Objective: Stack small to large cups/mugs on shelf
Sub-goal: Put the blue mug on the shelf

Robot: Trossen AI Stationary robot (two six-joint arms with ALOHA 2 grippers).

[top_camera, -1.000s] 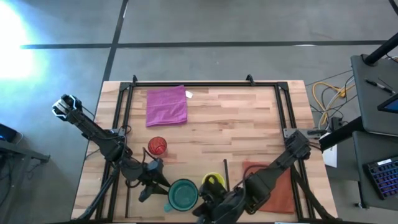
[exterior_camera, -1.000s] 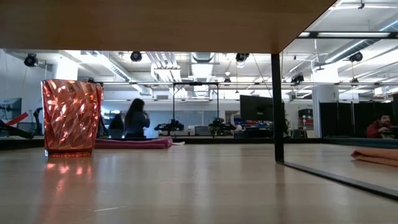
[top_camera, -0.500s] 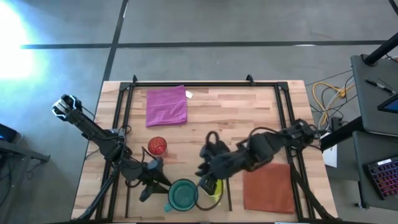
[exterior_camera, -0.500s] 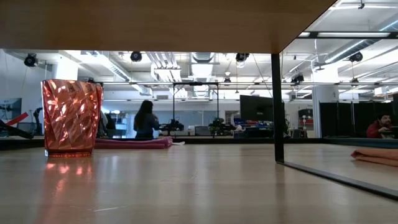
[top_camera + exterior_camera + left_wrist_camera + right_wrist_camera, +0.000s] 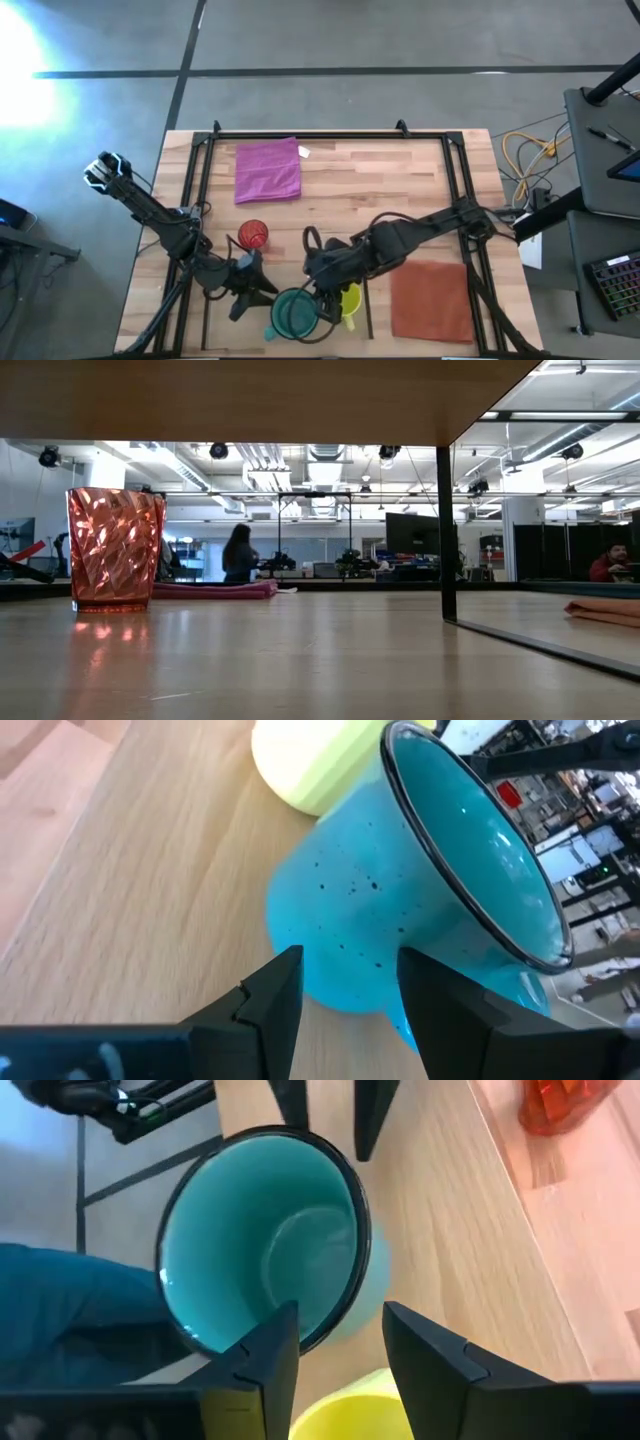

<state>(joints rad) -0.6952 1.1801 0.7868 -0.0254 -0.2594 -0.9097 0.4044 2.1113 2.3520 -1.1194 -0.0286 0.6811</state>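
The teal mug (image 5: 295,313) stands upright on the shelf (image 5: 285,262) near the table's front edge. The yellow mug (image 5: 350,298) is close on its right. The red-orange cup (image 5: 254,235) stands farther back. My right gripper (image 5: 345,1355) hangs open above the teal mug's rim (image 5: 345,1295), one finger over the hollow and one outside. My left gripper (image 5: 345,1010) is open, well above the table top, at the teal mug's left wall (image 5: 340,920). I cannot tell whether it touches.
A magenta cloth (image 5: 268,170) lies at the far left and a rust-brown mat (image 5: 430,300) at the near right. A black frame (image 5: 330,133) rims the table. Bare wood lies between the cloth and the right arm. A person (image 5: 240,555) stands far off in the room.
My right arm has swung away from the table's near edge. Its gripper has left the yellow mug and gone toward the table's far side, ending over the teal mug. The yellow mug stays by the teal one.
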